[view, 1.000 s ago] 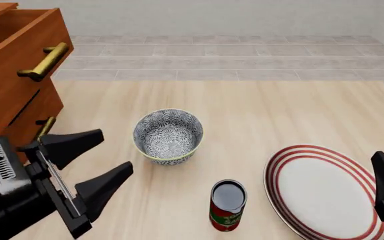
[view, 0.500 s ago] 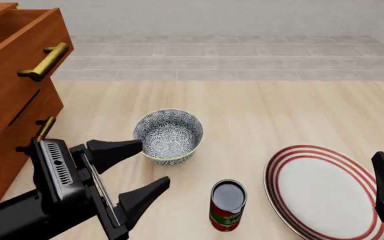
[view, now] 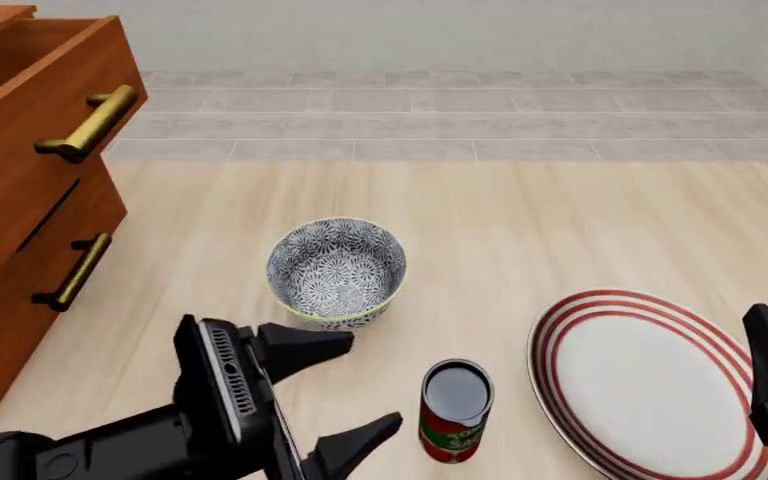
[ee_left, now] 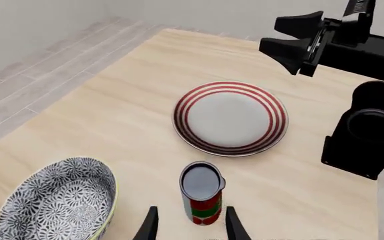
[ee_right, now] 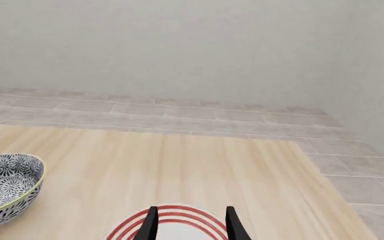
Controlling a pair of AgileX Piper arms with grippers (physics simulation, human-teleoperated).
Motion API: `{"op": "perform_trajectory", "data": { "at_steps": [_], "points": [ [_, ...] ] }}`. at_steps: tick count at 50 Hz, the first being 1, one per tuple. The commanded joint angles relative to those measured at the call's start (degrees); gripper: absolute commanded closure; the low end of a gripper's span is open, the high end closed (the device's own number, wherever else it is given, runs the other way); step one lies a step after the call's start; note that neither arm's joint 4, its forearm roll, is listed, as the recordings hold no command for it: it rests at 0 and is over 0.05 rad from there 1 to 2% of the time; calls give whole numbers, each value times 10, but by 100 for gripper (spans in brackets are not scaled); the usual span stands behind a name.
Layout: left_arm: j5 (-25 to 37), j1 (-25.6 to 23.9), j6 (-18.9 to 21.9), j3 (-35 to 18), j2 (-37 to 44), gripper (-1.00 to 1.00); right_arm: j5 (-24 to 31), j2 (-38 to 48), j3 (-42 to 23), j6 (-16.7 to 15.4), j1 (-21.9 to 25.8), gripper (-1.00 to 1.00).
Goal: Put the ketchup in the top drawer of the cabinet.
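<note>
Left gripper [view: 343,392] moved right, from beside the cabinet [view: 24,180], close to the ketchup [view: 456,409]

We see our right hand [ee_right: 188,225] with its two dark fingertips [ee_right: 150,223] spread apart above a red-ringed plate [ee_right: 178,217] (only its far rim shows), and a patterned bowl [ee_right: 5,187] on the wooden desk [ee_right: 178,170].

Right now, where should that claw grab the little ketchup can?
Around the round side wall of the ketchup can, at label height, coming in level from the bowl's side. It stands upright, and the open left gripper already faces it.
</note>
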Motion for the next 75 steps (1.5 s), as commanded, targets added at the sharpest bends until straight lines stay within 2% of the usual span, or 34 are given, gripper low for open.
{"op": "perform_trajectory", "data": {
  "at_steps": [1, 25, 29, 61, 69, 70, 71, 72, 75],
  "points": [
    [-55, -18, -2, -4, 83, -100, 3, -1, -1, 1, -1, -100],
    [-100, -9, -6, -20, 166, -100, 4, -3, -1, 2, -6, -100],
    [-118, 4, 13, -18, 183, -100, 4, -3, -2, 2, -6, -100],
    [-131, -8, 7, -72, 268, -100, 5, -2, 3, 0, 2, -100],
    [-124, -9, 0, -97, 293, -100, 5, -2, 6, 2, 7, -100],
    [-116, -15, -17, -105, 299, -100, 5, -2, 6, 2, 7, -100],
    [-116, -15, -17, -105, 299, -100, 5, -2, 6, 2, 7, -100],
    [-107, -19, -39, -113, 303, -100, 6, -2, 6, 3, 7, -100],
    [-112, -9, -11, -121, 317, -100, 6, -1, 6, 3, 10, -100]
  ]
}}
